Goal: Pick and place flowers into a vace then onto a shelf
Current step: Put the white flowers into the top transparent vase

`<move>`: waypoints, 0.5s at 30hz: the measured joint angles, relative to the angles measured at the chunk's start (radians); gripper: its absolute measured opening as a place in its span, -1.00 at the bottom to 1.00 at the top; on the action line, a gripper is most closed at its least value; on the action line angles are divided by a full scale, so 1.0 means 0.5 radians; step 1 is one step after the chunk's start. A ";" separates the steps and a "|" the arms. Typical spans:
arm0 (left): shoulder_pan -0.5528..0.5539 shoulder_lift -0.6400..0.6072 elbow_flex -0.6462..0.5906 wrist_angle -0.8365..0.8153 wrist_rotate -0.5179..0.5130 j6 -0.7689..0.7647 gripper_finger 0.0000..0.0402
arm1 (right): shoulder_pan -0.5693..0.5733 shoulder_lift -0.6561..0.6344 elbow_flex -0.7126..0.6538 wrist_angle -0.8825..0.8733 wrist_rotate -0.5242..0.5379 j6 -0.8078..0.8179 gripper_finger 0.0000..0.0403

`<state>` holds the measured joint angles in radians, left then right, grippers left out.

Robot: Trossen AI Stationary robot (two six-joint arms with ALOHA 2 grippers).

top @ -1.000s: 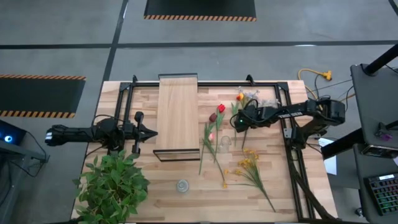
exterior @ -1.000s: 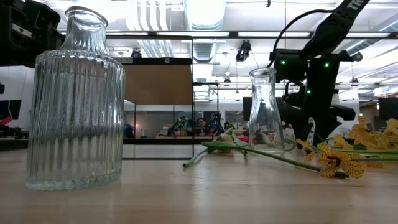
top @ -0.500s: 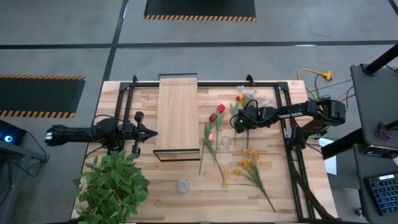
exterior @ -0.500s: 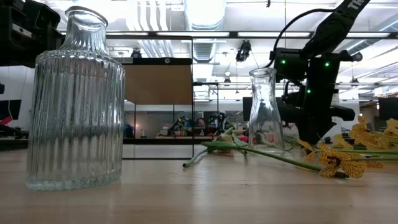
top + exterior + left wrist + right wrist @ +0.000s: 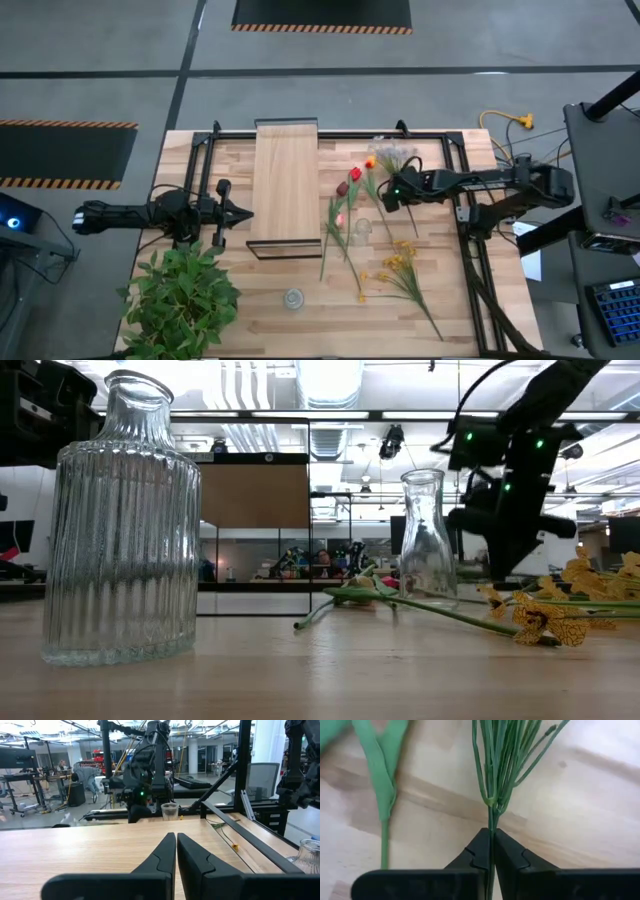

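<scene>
Above table, right gripper (image 5: 388, 197) pinching flower stem (image 5: 491, 815)

The right pincer (image 5: 388, 198), clamped on a thin green stem (image 5: 491, 820), rose off the table (image 5: 450, 300) and shifted slightly rightward. The pale blossoms (image 5: 392, 155) it carried swung toward the tulips (image 5: 352, 178).

Grey concrete floor (image 5: 300, 90) all around the table, black mats (image 5: 322, 14) edged in orange-black hazard stripes. Overhead, bright ceiling lights (image 5: 328, 378) glow; a grey office chair (image 5: 263, 779) sits beyond.
</scene>
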<state>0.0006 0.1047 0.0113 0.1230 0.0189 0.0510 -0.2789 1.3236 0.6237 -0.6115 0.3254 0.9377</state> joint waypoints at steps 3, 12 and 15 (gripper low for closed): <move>0.000 0.000 0.000 0.000 0.000 0.000 -1.00 | 0.014 -0.158 0.000 -0.045 0.069 0.001 -0.95; 0.000 0.000 0.000 0.001 -0.001 0.000 -1.00 | 0.067 -0.589 0.002 0.014 0.238 -0.108 -0.96; 0.000 0.000 0.000 0.001 0.000 0.000 -1.00 | 0.098 -0.697 0.003 0.094 0.244 -0.168 -0.96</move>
<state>0.0006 0.1047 0.0113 0.1233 0.0188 0.0509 -0.2299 0.9749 0.6254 -0.5643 0.4476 0.8537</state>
